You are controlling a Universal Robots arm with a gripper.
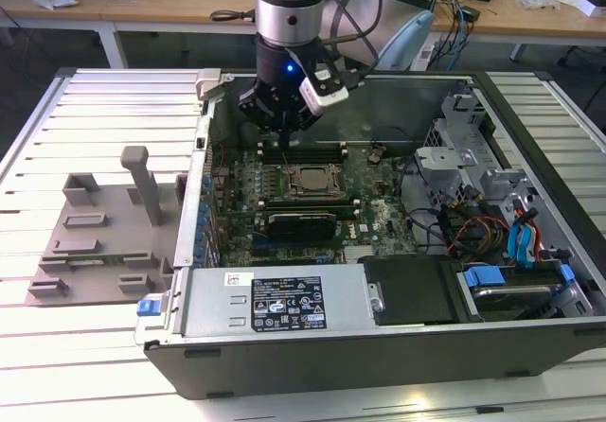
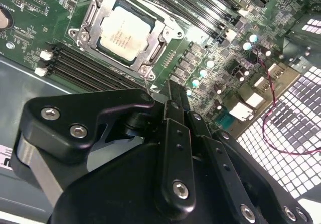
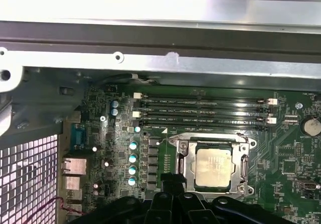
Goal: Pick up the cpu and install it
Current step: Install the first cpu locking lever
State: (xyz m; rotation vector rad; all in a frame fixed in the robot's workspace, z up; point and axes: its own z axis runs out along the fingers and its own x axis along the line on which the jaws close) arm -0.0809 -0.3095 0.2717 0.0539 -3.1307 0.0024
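Observation:
The cpu (image 1: 311, 180) is a pale silver square lying flat in the metal-framed socket on the green motherboard (image 1: 374, 216), inside the open computer case. It shows in both wrist views (image 2: 125, 30) (image 3: 213, 166). My black gripper (image 1: 284, 141) hangs just above the board, over the memory slots (image 1: 301, 149) behind the socket. It sits a short way off the cpu and touches nothing. In both wrist views the gripper (image 2: 173, 91) (image 3: 170, 178) ends in one narrow tip with the fingers together and nothing between them.
A black expansion card (image 1: 301, 221) lies just in front of the socket. A grey plastic fixture (image 1: 104, 242) with raised blocks sits on the slatted table at the exterior view's left. Drive cages and coloured cables (image 1: 492, 233) fill the case's right side. The case walls (image 1: 194, 195) ring the board.

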